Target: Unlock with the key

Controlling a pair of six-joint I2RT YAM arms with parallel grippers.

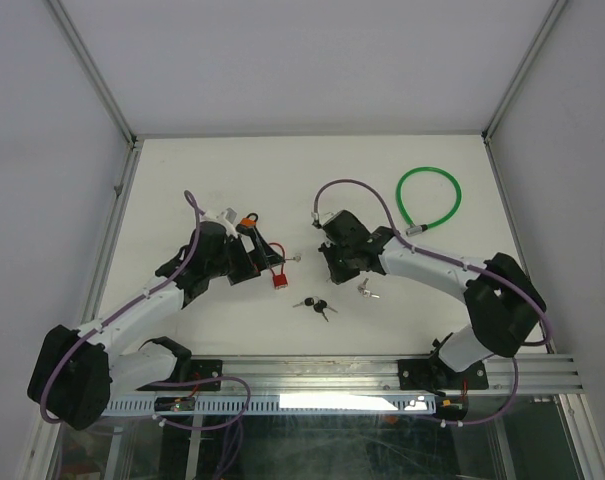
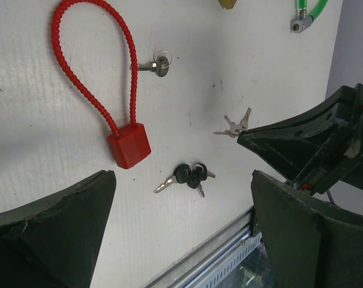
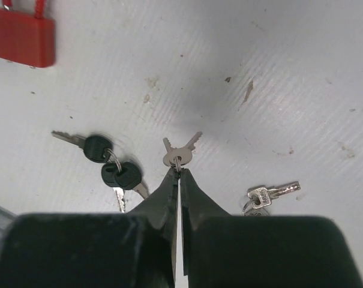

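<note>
Top view: we find the left gripper just beside the red cable padlock on the white table, and the right gripper nearby.
Left wrist: we see its fingers spread wide and the padlock lying flat.
Right wrist: we see its fingers pressed together, pinching the small silver key pair at the ring.
</note>
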